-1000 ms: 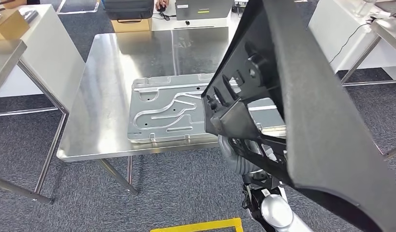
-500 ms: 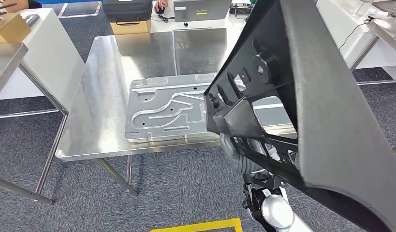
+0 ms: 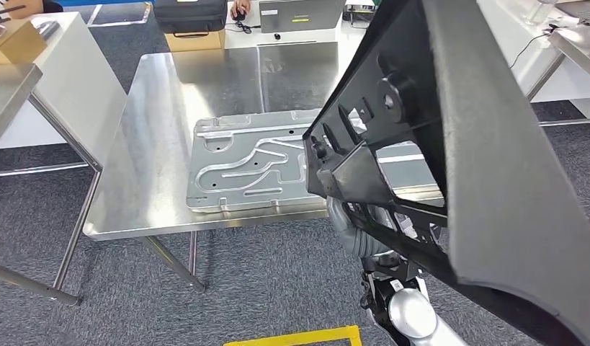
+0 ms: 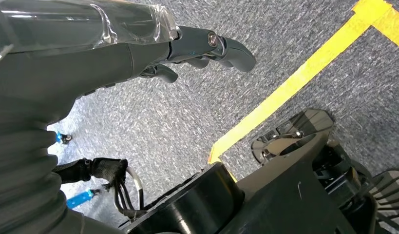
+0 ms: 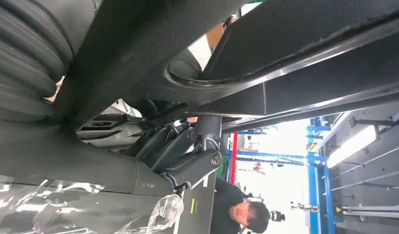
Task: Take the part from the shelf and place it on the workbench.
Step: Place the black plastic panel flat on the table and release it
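I am holding the black part (image 3: 486, 166) up close in front of my head camera, tilted, its ribbed inner frame facing the workbench. My right hand (image 5: 180, 156) is gripping it from below; in the right wrist view my dark fingers (image 5: 195, 168) are curling around one of the part's bars, and in the head view the grey ribbed cover of that wrist is showing just under the part's lower edge. My left hand (image 4: 207, 46) is hanging over the grey carpet (image 4: 187, 107) beside a yellow tape line (image 4: 294, 83), holding nothing, its fingers loosely bent and apart. Beyond the part, the steel workbench (image 3: 155, 144) is carrying a stamped metal plate (image 3: 241, 162) that is lying flat near the front edge; the part is hanging above the bench's right side, not touching it. Farther back, a person's hand (image 3: 240, 9) is resting by a mouse on a white desk (image 3: 241, 34).
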You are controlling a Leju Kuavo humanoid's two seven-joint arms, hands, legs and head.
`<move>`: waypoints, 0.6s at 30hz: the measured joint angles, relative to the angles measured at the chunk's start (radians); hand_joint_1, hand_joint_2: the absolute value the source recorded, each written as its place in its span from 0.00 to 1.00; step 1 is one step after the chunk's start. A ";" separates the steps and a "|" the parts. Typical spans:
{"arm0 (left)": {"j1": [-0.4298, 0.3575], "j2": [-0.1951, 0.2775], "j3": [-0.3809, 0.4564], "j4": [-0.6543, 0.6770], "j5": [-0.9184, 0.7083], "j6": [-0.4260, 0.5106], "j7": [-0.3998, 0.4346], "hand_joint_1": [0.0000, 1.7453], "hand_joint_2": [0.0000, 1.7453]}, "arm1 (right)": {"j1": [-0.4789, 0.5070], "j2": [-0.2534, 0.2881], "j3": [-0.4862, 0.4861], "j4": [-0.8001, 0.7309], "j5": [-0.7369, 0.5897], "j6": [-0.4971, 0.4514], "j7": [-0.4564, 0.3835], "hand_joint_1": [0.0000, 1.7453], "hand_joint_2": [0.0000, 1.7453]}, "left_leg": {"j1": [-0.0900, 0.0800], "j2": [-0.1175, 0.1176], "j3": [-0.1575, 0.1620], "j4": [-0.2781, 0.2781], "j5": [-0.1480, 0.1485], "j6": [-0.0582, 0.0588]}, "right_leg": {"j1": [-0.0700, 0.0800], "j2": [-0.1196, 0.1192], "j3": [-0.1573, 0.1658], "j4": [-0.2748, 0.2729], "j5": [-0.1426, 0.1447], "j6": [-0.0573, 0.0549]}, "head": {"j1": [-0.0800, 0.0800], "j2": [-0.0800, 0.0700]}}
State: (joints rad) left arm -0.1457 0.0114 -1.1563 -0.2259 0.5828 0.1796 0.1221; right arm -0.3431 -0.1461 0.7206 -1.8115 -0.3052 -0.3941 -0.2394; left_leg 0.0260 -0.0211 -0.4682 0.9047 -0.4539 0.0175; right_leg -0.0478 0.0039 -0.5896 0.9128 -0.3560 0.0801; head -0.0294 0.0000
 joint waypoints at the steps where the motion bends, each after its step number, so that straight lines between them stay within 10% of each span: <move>1: 0.000 0.001 0.000 0.000 0.000 -0.003 0.000 0.00 1.00 | -0.002 0.003 0.000 0.000 0.000 0.001 0.000 1.00 1.00 | 0.003 0.001 0.010 -0.017 0.009 0.008 | 0.000 -0.001 -0.001 0.005 -0.005 0.002 | 0.001 0.000; 5: 0.001 0.002 0.000 0.000 -0.002 -0.014 -0.001 0.00 1.00 | -0.008 0.008 0.001 0.003 0.004 0.005 -0.006 1.00 1.00 | 0.009 0.007 0.034 -0.050 0.024 0.020 | 0.006 -0.001 -0.108 0.229 -0.107 0.001 | 0.005 0.000; 7: 0.001 0.002 0.000 0.000 -0.003 -0.015 -0.001 0.00 1.00 | -0.005 0.009 0.001 0.007 0.004 0.006 -0.009 1.00 1.00 | 0.014 0.004 0.039 -0.048 0.017 0.012 | 0.001 -0.001 -0.143 0.293 -0.114 0.008 | 0.005 0.000; 11: -0.001 0.009 0.000 0.001 -0.003 -0.015 -0.001 0.00 1.00 | -0.006 0.011 0.001 0.012 0.005 0.007 -0.013 1.00 1.00 | 0.031 -0.003 0.043 -0.016 -0.025 -0.032 | -0.018 0.000 -0.037 0.086 -0.023 0.030 | 0.008 0.000; 16: -0.006 0.013 -0.001 0.003 -0.003 -0.017 -0.006 0.00 1.00 | -0.006 0.016 0.002 0.013 0.011 0.009 -0.014 1.00 1.00 | 0.035 0.002 0.039 0.007 -0.056 -0.051 | -0.009 0.010 -0.029 0.079 -0.056 -0.025 | 0.002 0.000; 18: -0.009 0.012 -0.001 0.002 -0.002 -0.017 -0.009 0.00 1.00 | -0.008 0.018 0.002 0.013 0.013 0.009 -0.013 1.00 1.00 | 0.032 0.009 -0.011 0.109 -0.098 -0.046 | -0.002 0.008 -0.023 0.080 -0.063 -0.039 | -0.002 0.000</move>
State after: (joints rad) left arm -0.1550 0.0236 -1.1568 -0.2236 0.5806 0.1621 0.1129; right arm -0.3508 -0.1284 0.7224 -1.7983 -0.2920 -0.3853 -0.2528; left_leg 0.0579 -0.0116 -0.4795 1.0136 -0.5523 -0.0288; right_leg -0.0496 0.0120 -0.6122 0.9925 -0.4192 0.0407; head -0.0313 0.0000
